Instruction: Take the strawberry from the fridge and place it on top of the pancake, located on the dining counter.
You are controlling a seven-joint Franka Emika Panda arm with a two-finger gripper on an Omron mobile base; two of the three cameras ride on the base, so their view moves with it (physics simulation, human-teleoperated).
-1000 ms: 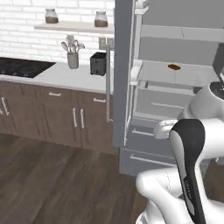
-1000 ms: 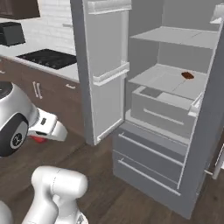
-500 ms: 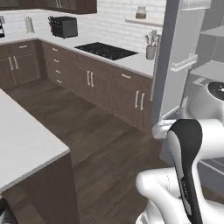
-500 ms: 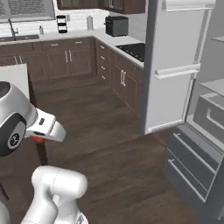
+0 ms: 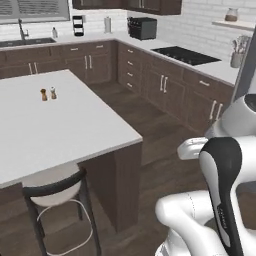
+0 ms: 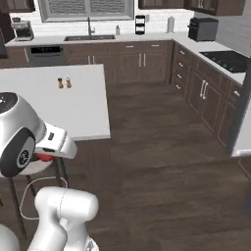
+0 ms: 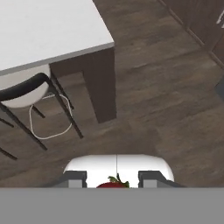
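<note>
The claw (image 7: 113,180) grips the strawberry (image 7: 112,184) (only its red top and green leaves show) above the floor beside the white worktop (image 7: 43,30).

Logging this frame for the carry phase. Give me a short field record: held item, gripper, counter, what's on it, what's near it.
held item: strawberry, red, between the fingertips
gripper: gripper shut on the strawberry, over the wood floor
dining counter: white top, dark wood base, ahead to the left
on counter: two small shakers, side by side
near counter: stool with a black frame at its near edge
pancake: cannot tell
</note>
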